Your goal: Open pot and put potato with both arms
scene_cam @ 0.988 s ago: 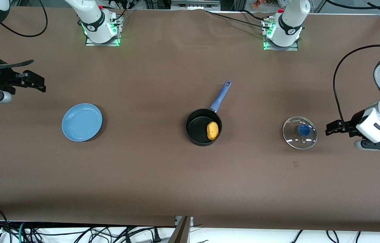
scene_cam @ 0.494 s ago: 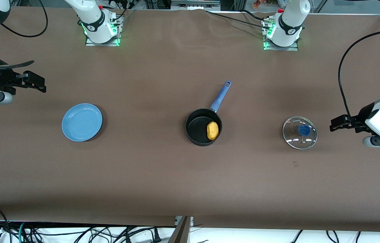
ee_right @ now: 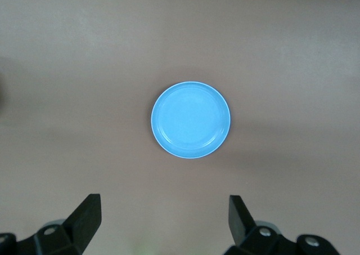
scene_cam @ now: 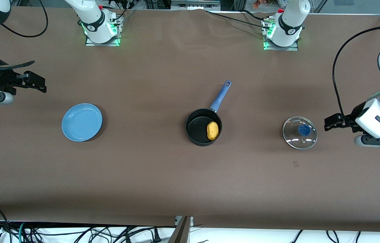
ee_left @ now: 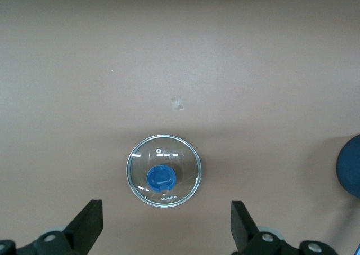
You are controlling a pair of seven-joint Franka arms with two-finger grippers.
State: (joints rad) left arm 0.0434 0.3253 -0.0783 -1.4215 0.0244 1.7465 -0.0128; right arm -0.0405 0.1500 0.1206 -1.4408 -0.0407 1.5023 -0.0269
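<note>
The scene is evenly lit from above; soft shadows are cast, glare is caught on the glass lid (scene_cam: 299, 132).

The potato (scene_cam: 212, 130) lies in the pot (scene_cam: 203, 127) at mid-table — lid (scene_cam: 299, 132) toward the left arm's end, plate (scene_cam: 82, 122) toward the right arm's.

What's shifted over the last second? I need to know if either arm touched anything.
Only the left gripper moved: it drew off toward its end of the table, away from the lid, then came back beside it, open and empty. Nothing was gripped or released. The right gripper waits, open. The pot with the potato inside, the lid and the plate stayed put.
</note>
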